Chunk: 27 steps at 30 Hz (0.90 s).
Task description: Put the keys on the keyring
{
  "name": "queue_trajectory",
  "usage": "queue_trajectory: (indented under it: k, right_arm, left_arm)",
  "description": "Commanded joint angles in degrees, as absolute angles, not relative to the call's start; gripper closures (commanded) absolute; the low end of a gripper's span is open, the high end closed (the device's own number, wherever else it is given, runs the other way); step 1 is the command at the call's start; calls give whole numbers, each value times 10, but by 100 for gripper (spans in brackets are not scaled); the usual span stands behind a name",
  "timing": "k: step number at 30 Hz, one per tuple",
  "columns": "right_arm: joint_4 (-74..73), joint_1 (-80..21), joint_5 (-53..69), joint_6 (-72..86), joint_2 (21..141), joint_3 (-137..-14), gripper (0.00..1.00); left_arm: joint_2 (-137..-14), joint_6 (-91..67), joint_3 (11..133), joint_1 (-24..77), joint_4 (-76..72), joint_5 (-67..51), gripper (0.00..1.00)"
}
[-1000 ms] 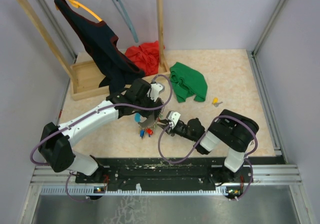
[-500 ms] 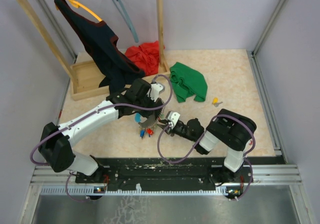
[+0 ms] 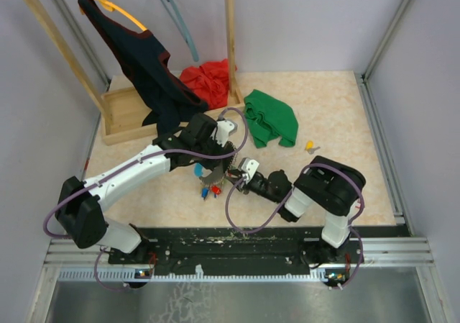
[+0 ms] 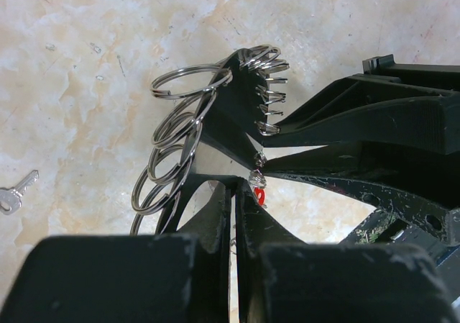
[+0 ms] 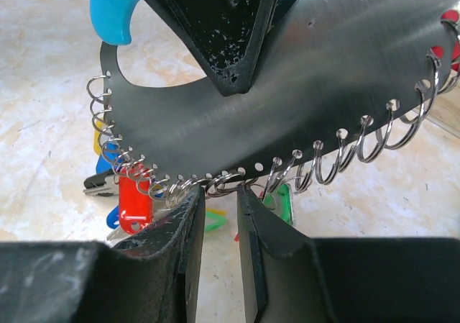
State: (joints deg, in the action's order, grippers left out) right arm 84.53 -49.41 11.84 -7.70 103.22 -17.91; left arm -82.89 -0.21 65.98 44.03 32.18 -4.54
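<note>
The keyring (image 5: 323, 100) is a curved dark metal band with a light-blue plastic end (image 5: 111, 10) and a row of small silver rings along its lower edge. Keys with a red tag (image 5: 134, 197) and a green tag (image 5: 282, 202) hang from it. My left gripper (image 4: 236, 183) is shut on the band, holding it on edge above the table (image 3: 215, 166). My right gripper (image 5: 218, 193) is narrowly open, its fingertips against the small rings under the band. A loose yellow-tagged key (image 3: 310, 147) lies at the right. A bare silver key (image 4: 14, 193) lies on the table.
A wooden clothes rack (image 3: 122, 114) with a dark garment (image 3: 151, 71) stands at the back left. A red cloth (image 3: 208, 78) and a green cloth (image 3: 269, 121) lie behind the grippers. A grey hanger (image 3: 176, 14) hangs on the rack.
My right gripper has crept a little to the left, closer under the keyring. The left arm and the keyring have stayed in place.
</note>
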Motion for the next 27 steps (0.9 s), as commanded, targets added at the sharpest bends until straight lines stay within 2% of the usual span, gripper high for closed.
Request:
queue_trajectory:
  k: [1, 15, 27]
  right_arm:
    - [888, -500, 120, -64, 1039, -197, 74]
    - [898, -500, 101, -60, 1046, -194, 73]
    - [907, -500, 96, -61, 1046, -191, 80]
  left_arm:
    - [-822, -8, 682, 444, 307, -56, 100]
    - [-822, -12, 680, 444, 306, -53, 100]
    - [-817, -16, 674, 444, 306, -57, 100]
